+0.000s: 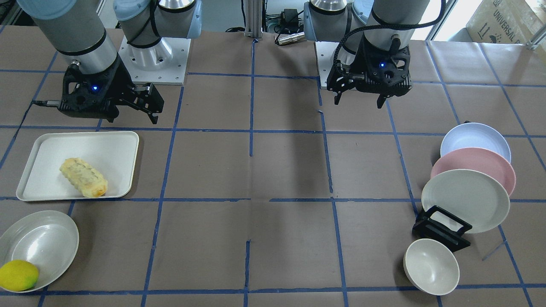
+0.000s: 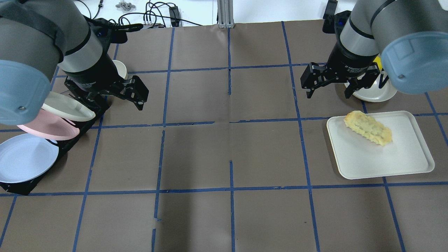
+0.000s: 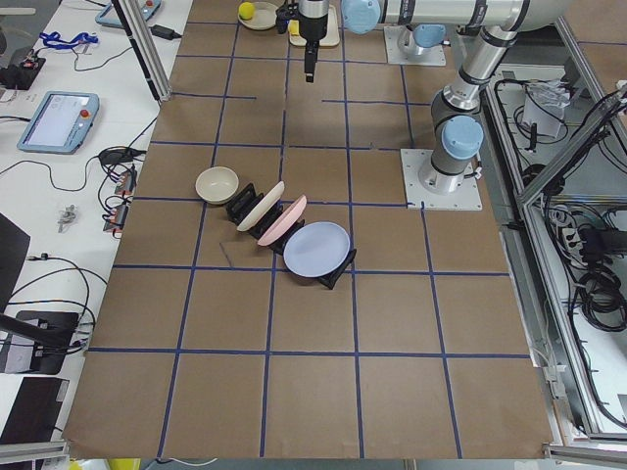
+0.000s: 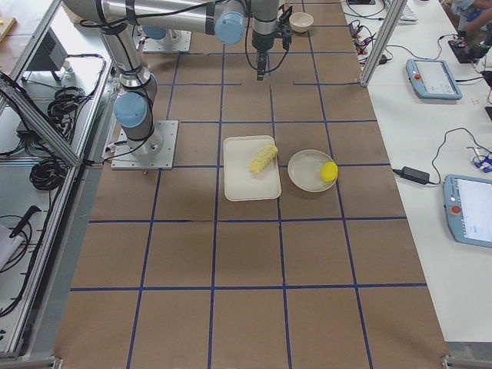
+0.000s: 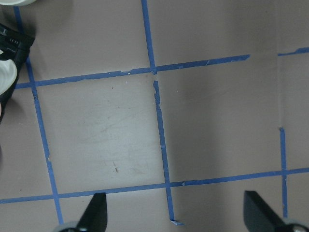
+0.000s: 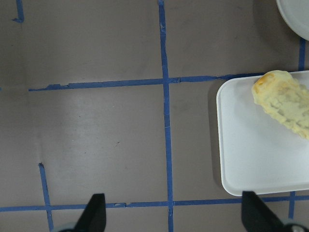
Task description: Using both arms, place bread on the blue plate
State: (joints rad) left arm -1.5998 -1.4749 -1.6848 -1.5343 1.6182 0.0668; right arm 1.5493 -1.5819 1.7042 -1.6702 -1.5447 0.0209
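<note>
The bread [image 1: 83,177] lies on a white tray [image 1: 115,149]; it also shows in the overhead view [image 2: 367,127] and at the right edge of the right wrist view [image 6: 285,104]. The blue plate [image 1: 473,138] leans in a black rack [image 1: 441,230], at the end nearest the robot, as the overhead view [image 2: 24,157] and the left side view [image 3: 315,250] show. My right gripper [image 1: 132,117] hangs open and empty above the table, just beyond the tray [image 2: 328,94]. My left gripper [image 1: 358,102] hangs open and empty beside the rack [image 2: 113,99].
A pink plate [image 1: 473,164] and a cream plate [image 1: 465,200] lean in the same rack. A cream bowl [image 1: 431,266] stands past it. A lemon [image 1: 18,276] lies in a shallow cream dish [image 1: 42,243] near the tray. Brown table with blue tape lines.
</note>
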